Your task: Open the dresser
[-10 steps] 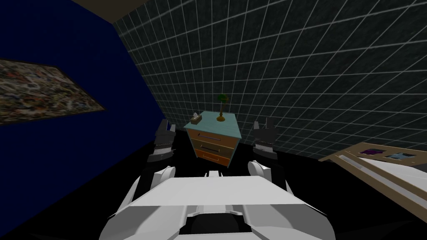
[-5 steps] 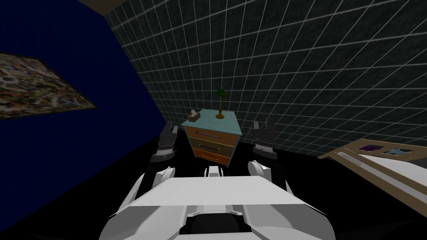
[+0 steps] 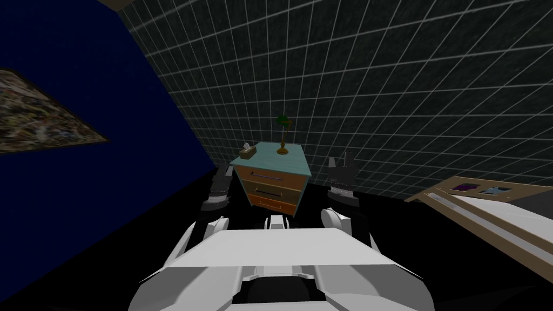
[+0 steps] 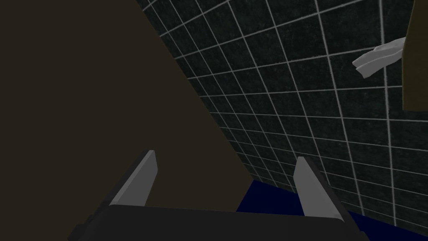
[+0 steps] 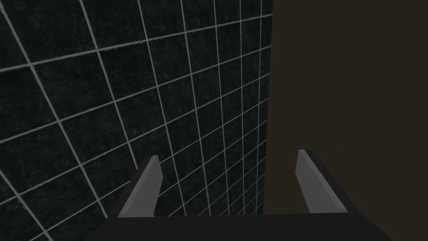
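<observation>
Dresser (image 3: 272, 181) stands just ahead between my arms, drawers all shut. Left gripper (image 3: 224, 174) has drifted in beside its top corner, right gripper (image 3: 342, 160) holds apart. Both are spread wide, so the reach is only starting.

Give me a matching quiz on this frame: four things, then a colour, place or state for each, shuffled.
Things:
1 lamp
2 tissue box
3 top drawer
4 left gripper

Descriptions:
A fingers apart, nothing between them
B shut
C green shade
D left corner of the dresser top

Pairs: 1-C, 2-D, 3-B, 4-A
</observation>
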Controlling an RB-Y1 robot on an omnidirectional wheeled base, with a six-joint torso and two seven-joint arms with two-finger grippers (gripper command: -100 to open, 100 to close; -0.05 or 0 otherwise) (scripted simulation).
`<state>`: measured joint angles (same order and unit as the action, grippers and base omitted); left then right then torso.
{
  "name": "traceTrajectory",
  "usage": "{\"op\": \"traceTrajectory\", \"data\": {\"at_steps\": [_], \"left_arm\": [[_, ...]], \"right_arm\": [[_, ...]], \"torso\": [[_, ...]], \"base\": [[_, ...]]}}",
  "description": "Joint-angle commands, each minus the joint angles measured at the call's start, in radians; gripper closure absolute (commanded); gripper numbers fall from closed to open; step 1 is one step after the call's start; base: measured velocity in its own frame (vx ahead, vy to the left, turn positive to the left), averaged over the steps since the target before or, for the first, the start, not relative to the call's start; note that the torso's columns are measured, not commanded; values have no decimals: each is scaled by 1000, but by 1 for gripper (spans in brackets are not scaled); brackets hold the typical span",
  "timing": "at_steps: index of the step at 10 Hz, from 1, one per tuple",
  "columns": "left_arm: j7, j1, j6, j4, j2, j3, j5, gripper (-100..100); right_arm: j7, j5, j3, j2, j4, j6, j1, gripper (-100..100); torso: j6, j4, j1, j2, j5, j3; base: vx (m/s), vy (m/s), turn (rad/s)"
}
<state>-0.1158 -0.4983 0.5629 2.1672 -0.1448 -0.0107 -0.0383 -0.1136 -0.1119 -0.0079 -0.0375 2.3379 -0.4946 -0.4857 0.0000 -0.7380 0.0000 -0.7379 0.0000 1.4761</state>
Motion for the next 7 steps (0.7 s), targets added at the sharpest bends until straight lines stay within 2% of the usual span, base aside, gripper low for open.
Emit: {"op": "traceTrajectory", "data": {"at_steps": [1,3,4,6,7], "left_arm": [[-13,4,60,-62,-5,3,0,-100],[-28,15,124,-130,-10,6,2,-100],[-28,15,129,-137,-10,6,2,-100],[-44,27,192,-201,-14,8,3,-100],[-44,27,201,-215,-14,8,3,-100]], "right_arm": [[0,0,0,0,0,0,0,0],[0,0,0,0,0,0,0,0],[0,0,0,0,0,0,0,0],[0,0,0,0,0,0,0,0],[0,0,0,0,0,0,0,0]], "torso": [[0,0,0,0,0,0],[0,0,0,-1,0,0],[0,0,0,0,0,0],[0,0,0,0,0,0],[0,0,0,1,0,0]], "base": [[29,-14,-12],[29,-14,-59],[23,-14,-31],[30,-20,-60],[32,-14,-26]]}}
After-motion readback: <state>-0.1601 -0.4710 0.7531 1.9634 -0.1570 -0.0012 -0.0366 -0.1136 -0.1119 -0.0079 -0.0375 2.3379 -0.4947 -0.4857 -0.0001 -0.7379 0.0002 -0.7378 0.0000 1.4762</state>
